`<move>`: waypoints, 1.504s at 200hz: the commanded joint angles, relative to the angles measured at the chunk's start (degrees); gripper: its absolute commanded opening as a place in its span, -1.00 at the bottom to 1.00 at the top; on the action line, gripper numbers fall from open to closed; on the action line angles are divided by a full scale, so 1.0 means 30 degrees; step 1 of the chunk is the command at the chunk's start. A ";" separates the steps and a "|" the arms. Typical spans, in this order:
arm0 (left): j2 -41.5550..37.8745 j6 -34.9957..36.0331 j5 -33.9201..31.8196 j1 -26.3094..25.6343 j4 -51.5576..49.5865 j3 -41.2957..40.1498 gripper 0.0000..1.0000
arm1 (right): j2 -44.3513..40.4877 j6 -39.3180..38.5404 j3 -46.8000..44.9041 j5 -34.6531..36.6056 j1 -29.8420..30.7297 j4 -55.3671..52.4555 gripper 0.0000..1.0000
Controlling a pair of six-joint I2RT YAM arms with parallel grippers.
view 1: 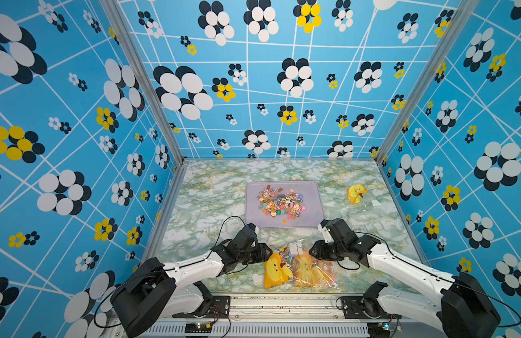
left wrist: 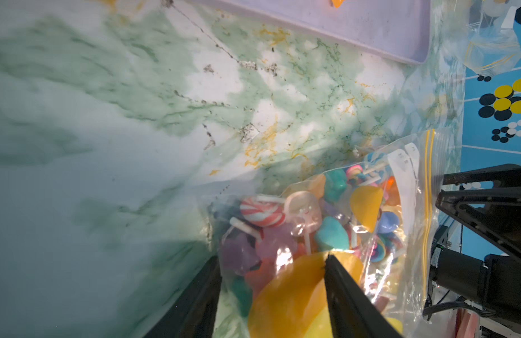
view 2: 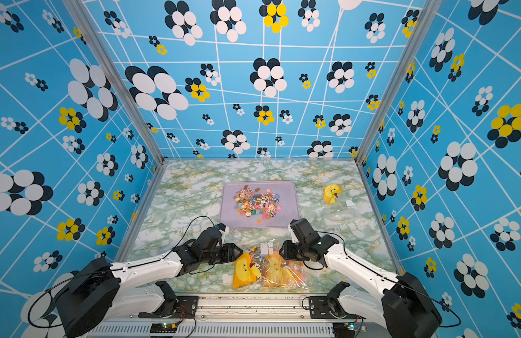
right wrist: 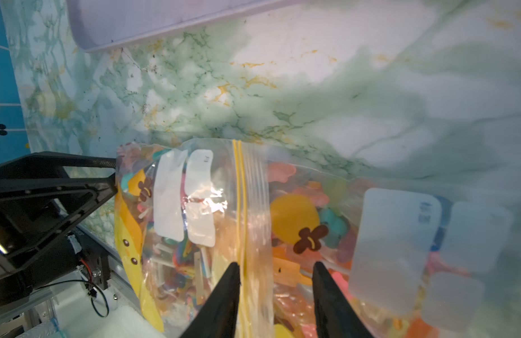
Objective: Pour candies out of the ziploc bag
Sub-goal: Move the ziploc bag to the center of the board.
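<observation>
Ziploc bag [view 1: 309, 272] at front edge; left tool [left wrist: 272, 257], right tool [right wrist: 276, 264] astride it, grip unclear.

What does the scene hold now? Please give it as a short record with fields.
tray: lavender, holds a heap of candies
ziploc bag: full of candies, lies between the grippers
left gripper: astride one bag corner, grip unclear
right gripper: jaws apart over the yellow zip strip
second bag: duck print, right of the tray, looks empty

Bright, fisheye edges, wrist cams blurry
</observation>
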 commanded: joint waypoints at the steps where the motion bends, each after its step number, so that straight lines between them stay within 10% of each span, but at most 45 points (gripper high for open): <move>1: 0.0419 -0.0494 0.0353 -0.0132 0.1367 -0.0430 0.13 | 0.0367 0.0485 -0.0160 -0.0416 0.0274 0.1051 -0.34; 77: 0.1573 -0.0857 0.0599 -0.0080 0.2779 -0.0291 -0.72 | 0.0861 0.0940 0.0197 -0.1154 0.0367 0.2221 -0.94; 186: 0.0872 0.1663 0.1351 0.3966 0.0296 0.2479 -0.94 | 0.0039 0.0867 0.1471 -0.1508 0.0394 0.2338 -0.95; 249: 0.0685 0.3421 0.1190 0.4361 -0.3046 0.4811 0.06 | 0.0992 0.1216 0.1860 -0.0995 0.0397 0.3189 -0.97; 301: -0.2090 0.4838 -0.1290 0.2566 -0.6135 0.6354 0.19 | 0.1574 0.1196 0.1815 -0.0569 0.0390 0.3079 -0.69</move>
